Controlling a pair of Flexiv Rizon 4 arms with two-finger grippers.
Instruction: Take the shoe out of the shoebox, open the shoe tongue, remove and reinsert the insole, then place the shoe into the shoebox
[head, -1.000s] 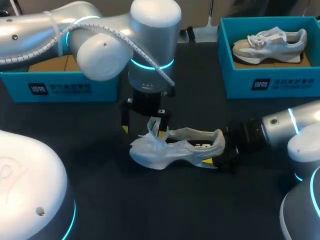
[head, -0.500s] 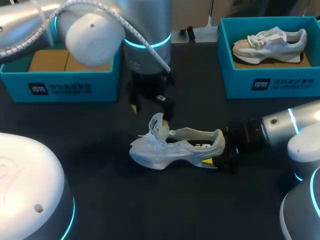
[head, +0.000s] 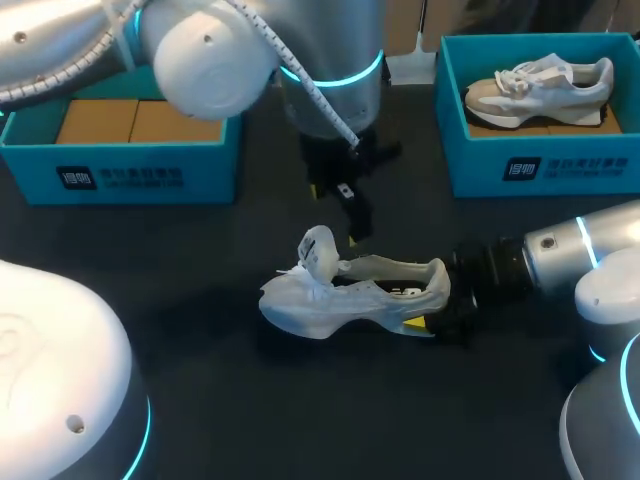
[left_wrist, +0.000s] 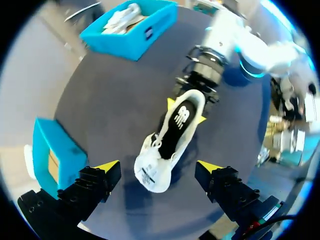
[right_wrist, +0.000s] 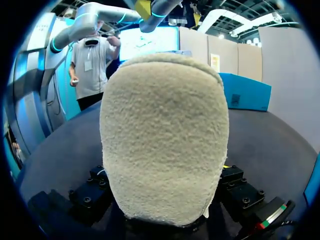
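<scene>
Left tool (left_wrist: 158, 166): fingers spread wide and holding nothing, hanging above the bench (head: 250, 420) over the toe end of the white shoe (head: 340, 300) without touching it. Right tool (left_wrist: 186, 111): pinching the heel of the shoe, one yellow tip on each side of it as seen from the left wrist. From the right wrist the fleecy heel fills the space between the fingers and hides both tips, and overhead only one yellow tip shows, under the heel. The shoe stands near the middle of the bench, outside both boxes, toe towards the robot's left, with its tongue (head: 318, 248) standing up. The dark insole (left_wrist: 177, 125) sits inside and carries a pale mark, too small to make out. The left arm (head: 300, 60) crosses the rear of the left shoebox (head: 150, 178), hiding part of it; brown card shows inside. The right shoebox (head: 560, 170) stands at the far right and holds a second shoe (head: 540, 85); its right end is cut off. Each box front carries a dark label with pale print, not legible. The right arm (head: 570, 250) enters low from the right.
</scene>
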